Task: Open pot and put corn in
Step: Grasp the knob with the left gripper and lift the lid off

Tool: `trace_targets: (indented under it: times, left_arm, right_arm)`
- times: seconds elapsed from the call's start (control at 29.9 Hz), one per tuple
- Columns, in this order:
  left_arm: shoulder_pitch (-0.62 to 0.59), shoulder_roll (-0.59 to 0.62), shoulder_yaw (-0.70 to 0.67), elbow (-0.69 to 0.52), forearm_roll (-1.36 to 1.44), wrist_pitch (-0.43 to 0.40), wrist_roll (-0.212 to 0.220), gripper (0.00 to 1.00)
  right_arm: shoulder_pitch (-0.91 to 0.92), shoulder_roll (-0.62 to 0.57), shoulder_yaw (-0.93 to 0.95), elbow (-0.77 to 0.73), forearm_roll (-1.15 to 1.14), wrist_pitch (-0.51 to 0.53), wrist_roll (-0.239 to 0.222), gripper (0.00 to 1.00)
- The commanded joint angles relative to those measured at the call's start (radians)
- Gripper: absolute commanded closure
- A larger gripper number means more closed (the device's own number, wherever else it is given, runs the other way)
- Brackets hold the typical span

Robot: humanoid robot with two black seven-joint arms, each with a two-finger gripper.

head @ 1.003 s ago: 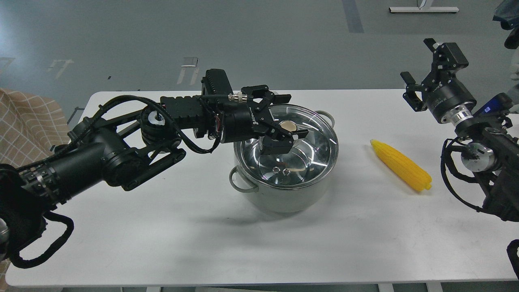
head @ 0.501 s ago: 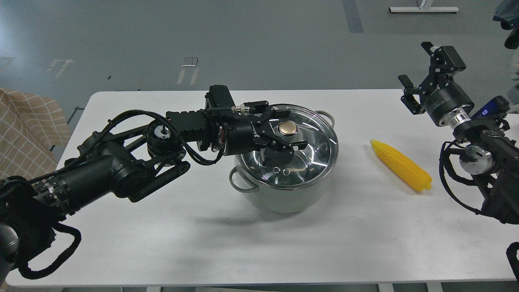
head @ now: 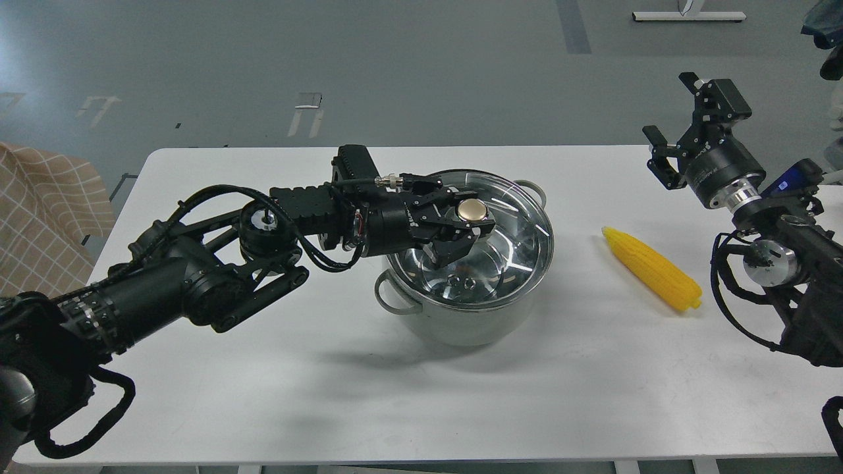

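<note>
The pale grey-green pot [head: 461, 326] stands at the middle of the white table [head: 263, 382] with the glass lid [head: 517, 227] resting on its rim. My left gripper [head: 469, 218] reaches in from the left over the lid, and its fingers are closed around the lid's gold knob [head: 472, 210]. The yellow corn [head: 652, 268] lies on the table to the right of the pot, pointed end towards the far left. My right gripper [head: 670, 108] is open and empty, raised above the table's far right edge, well above and behind the corn.
A checked beige cloth [head: 39, 210] lies off the table's left end. Grey floor lies beyond the far edge. My right arm's joints [head: 767, 253] hang over the table's right edge near the corn's blunt end.
My left gripper came down over the lid and its fingers closed in on the gold knob. My right gripper shifted slightly down and left, staying open.
</note>
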Motion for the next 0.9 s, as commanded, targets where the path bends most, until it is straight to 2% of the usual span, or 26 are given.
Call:
trace_targets:
  times: [0.0, 0.23, 0.33, 0.43, 0.5, 0.57, 0.64, 0.7, 0.77, 0.87]
  left_arm:
    - [-0.014, 0.005, -0.003, -0.003, 0.000, 0.003, 0.000, 1.00]
    - [-0.080, 0.027, -0.009, -0.017, -0.051, 0.001, 0.000, 1.00]
    - [-0.150, 0.098, -0.009, -0.047, -0.108, -0.008, 0.000, 1.00]
    - [-0.180, 0.214, -0.009, -0.125, -0.170, -0.013, 0.000, 1.00]
    - [-0.183, 0.334, -0.009, -0.190, -0.221, -0.017, 0.000, 1.00]
    - [-0.169, 0.504, -0.005, -0.260, -0.279, -0.008, 0.000, 1.00]
    - [-0.158, 0.582, -0.002, -0.277, -0.304, 0.001, 0.000, 1.00]
    - [-0.102, 0.672, 0.003, -0.279, -0.332, 0.052, 0.000, 1.00]
    - [0.007, 0.736, 0.003, -0.270, -0.364, 0.182, 0.000, 1.00]
    - [0.102, 0.775, 0.009, -0.256, -0.379, 0.289, 0.000, 1.00]
  right_arm:
    - [-0.008, 0.002, 0.000, 0.002, 0.000, 0.000, 0.000, 0.00]
    - [-0.010, 0.000, 0.000, 0.002, 0.000, 0.000, 0.000, 0.00]
    - [-0.010, 0.000, 0.000, 0.002, 0.000, 0.000, 0.000, 0.00]
    - [-0.010, -0.003, 0.000, 0.009, 0.000, 0.000, 0.000, 0.00]
    - [-0.011, -0.012, 0.000, 0.009, 0.000, 0.000, 0.000, 0.00]
    - [-0.014, -0.018, 0.000, 0.012, 0.000, 0.001, 0.000, 0.00]
    - [-0.017, -0.018, 0.000, 0.012, 0.000, 0.001, 0.000, 0.00]
    - [-0.017, -0.018, 0.000, 0.013, -0.002, 0.001, 0.000, 0.00]
    - [-0.019, -0.018, 0.000, 0.015, -0.002, 0.001, 0.000, 0.00]
    - [-0.020, -0.017, 0.000, 0.015, -0.003, 0.001, 0.000, 0.00]
